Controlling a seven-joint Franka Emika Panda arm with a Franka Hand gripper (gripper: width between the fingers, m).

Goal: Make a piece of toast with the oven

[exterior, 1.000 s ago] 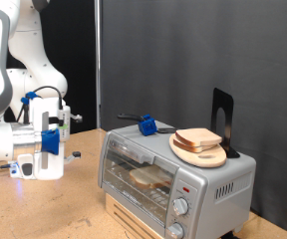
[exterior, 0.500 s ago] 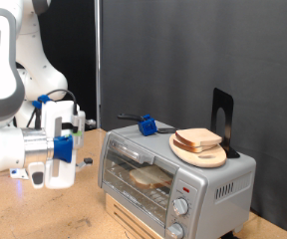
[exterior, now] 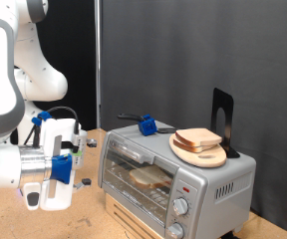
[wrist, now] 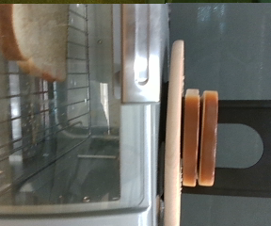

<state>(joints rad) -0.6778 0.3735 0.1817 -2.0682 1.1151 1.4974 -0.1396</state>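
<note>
while the oven [exterior: 173, 171] stands shut, toast [exterior: 148, 179] lies flat inside.

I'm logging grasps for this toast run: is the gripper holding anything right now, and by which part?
Nothing shows between the fingers. The gripper hangs beside the oven, apart from it.

Brushed silver metal oven [exterior: 178, 171] with glossy glass door, round matt wooden plate [exterior: 199, 153], raw wood tabletop [exterior: 44, 221].

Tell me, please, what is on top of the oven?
On the oven sits a round wooden plate with bread slices stacked on it. Behind it stands a black holder, and a blue-handled tool lies to the left of the plate. What lies under the bread is covered.
</note>
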